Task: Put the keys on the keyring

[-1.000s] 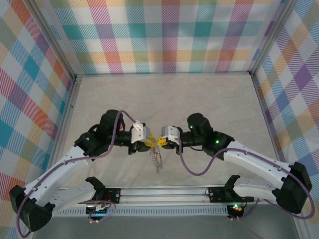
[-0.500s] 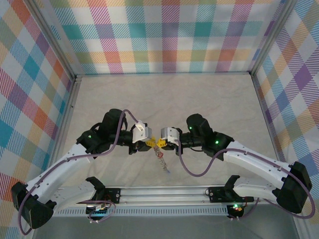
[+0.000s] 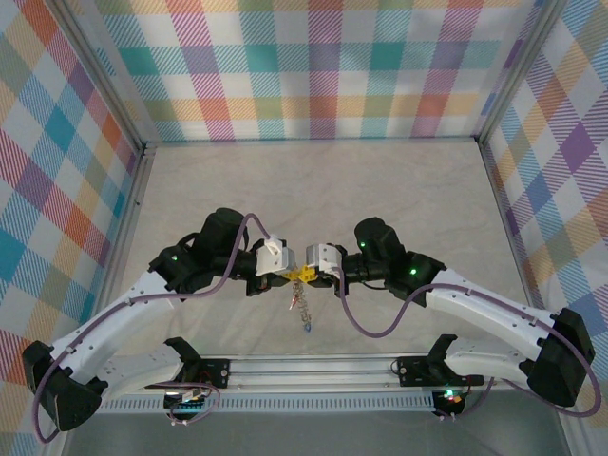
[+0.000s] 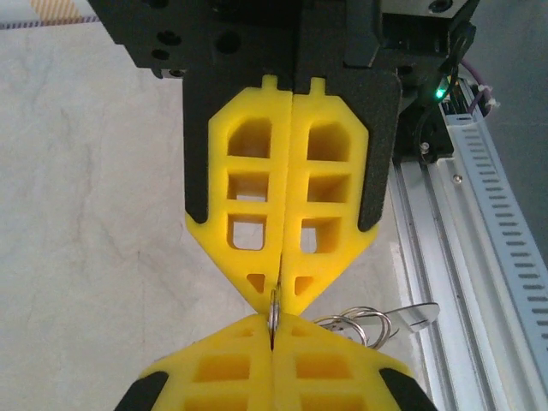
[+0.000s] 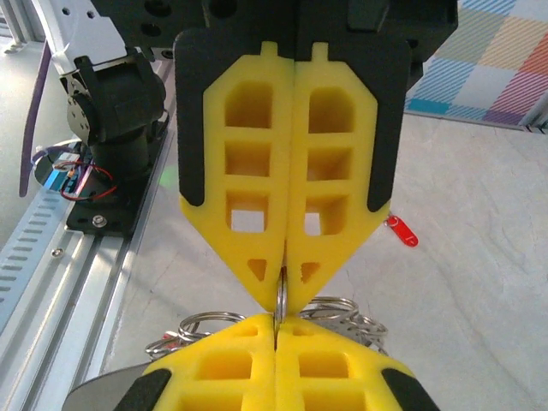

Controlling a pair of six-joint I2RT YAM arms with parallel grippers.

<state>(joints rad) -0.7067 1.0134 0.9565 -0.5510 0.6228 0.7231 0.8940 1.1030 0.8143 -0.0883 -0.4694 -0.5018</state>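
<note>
Overhead, thin silvery chain-like keyring (image 3: 302,306) limp beneath left hand (image 3: 291,277), right hand (image 3: 307,275).

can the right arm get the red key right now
Probably not yet: the right gripper is shut on the keyring, tip to tip with the left gripper; the red key itself lies bare.
</note>
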